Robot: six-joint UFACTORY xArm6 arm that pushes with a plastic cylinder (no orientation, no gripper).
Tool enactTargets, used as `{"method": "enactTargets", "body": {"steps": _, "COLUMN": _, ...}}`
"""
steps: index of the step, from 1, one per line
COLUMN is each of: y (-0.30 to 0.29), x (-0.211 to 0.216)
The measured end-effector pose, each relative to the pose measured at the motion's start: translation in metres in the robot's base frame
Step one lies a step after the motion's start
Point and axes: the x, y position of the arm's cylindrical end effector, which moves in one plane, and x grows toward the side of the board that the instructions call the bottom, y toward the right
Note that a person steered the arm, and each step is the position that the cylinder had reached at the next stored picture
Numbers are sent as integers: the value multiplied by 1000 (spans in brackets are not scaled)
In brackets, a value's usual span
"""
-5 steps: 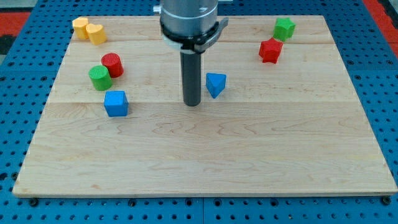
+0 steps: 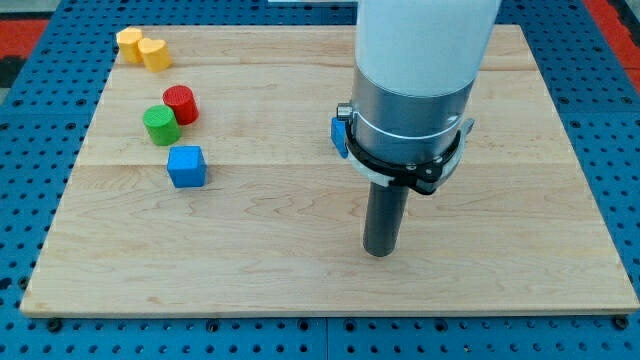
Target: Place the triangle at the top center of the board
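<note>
The blue triangle (image 2: 339, 135) sits near the board's middle, mostly hidden behind the arm's body; only its left edge shows. My tip (image 2: 380, 252) rests on the wooden board (image 2: 300, 260) below and a little to the right of the triangle, apart from it.
A blue cube (image 2: 186, 166) lies at the left, with a green cylinder (image 2: 160, 125) and a red cylinder (image 2: 181, 104) above it. Two yellow blocks (image 2: 142, 49) sit at the top left corner. The arm's body hides the top right of the board.
My tip has moved from just left of the triangle to the right and toward the view's bottom. The arm now covers the red and green blocks at the top right.
</note>
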Motion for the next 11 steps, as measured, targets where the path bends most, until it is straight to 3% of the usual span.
{"method": "enactTargets", "body": {"steps": 3, "y": 6, "x": 5}}
{"method": "enactTargets", "body": {"steps": 4, "y": 5, "x": -55}}
{"method": "enactTargets", "body": {"steps": 6, "y": -56, "x": -192}}
{"method": "enactTargets", "body": {"steps": 8, "y": -88, "x": -283}}
{"method": "enactTargets", "body": {"steps": 9, "y": -88, "x": -299}}
{"method": "enactTargets", "body": {"steps": 10, "y": -101, "x": -209}}
{"method": "enactTargets", "body": {"steps": 11, "y": -157, "x": -92}}
